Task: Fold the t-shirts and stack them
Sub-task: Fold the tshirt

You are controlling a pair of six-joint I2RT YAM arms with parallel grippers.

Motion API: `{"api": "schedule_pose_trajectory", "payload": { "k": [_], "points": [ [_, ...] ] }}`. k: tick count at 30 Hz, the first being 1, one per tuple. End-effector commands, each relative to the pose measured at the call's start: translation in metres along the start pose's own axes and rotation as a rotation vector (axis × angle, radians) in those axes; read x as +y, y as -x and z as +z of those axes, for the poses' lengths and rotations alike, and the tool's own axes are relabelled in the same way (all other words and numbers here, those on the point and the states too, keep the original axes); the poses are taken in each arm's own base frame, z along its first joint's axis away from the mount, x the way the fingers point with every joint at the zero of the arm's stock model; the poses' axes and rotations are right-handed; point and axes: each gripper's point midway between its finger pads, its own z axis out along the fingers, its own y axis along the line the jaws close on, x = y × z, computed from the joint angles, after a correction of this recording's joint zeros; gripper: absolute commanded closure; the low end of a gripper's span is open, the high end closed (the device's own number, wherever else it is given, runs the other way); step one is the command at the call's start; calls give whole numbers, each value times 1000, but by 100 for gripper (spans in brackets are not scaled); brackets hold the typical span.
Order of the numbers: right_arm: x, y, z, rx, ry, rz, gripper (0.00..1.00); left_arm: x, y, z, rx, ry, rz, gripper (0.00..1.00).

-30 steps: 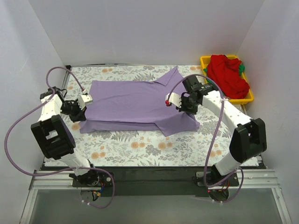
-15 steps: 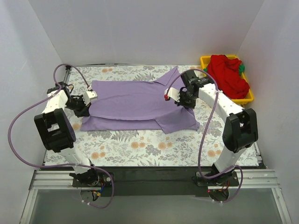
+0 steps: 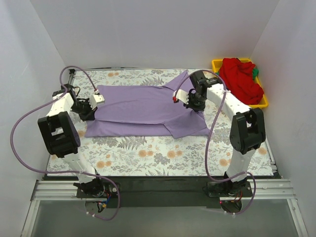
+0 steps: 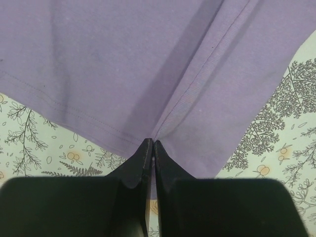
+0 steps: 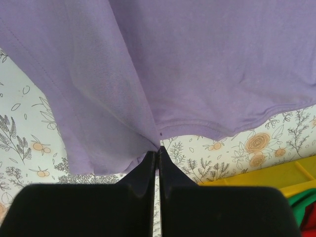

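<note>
A lavender-purple t-shirt point(image 3: 143, 106) lies spread across the floral cloth, partly folded along its length. My left gripper point(image 3: 88, 109) is shut on the shirt's left edge; the left wrist view shows cloth point(image 4: 163, 74) pinched at the closed fingertips point(image 4: 152, 143). At the shirt's right end, near the neckline, my right gripper point(image 3: 193, 102) is shut on the fabric point(image 5: 148, 64), which bunches into its closed tips point(image 5: 158, 149). More t-shirts, a red one point(image 3: 240, 79) over a bit of green point(image 3: 255, 72), sit piled in the yellow tray point(image 3: 216, 63).
The floral-patterned cloth point(image 3: 148, 153) covers the table. The yellow tray stands at the back right corner, its edge in the right wrist view point(image 5: 276, 175). White walls close in on three sides. Purple cables loop from both arms.
Both grippers have moved toward the back of the table, dragging the shirt's near edge with them. The arms now reach further out.
</note>
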Motion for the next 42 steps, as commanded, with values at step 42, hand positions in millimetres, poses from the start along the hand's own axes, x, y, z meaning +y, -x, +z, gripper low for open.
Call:
{"api": "schedule_pose_trajectory", "payload": {
  "k": [42],
  "points": [
    [-32, -24, 31, 80, 25, -6, 97, 47, 9, 35, 19, 73, -11, 92]
  ]
}}
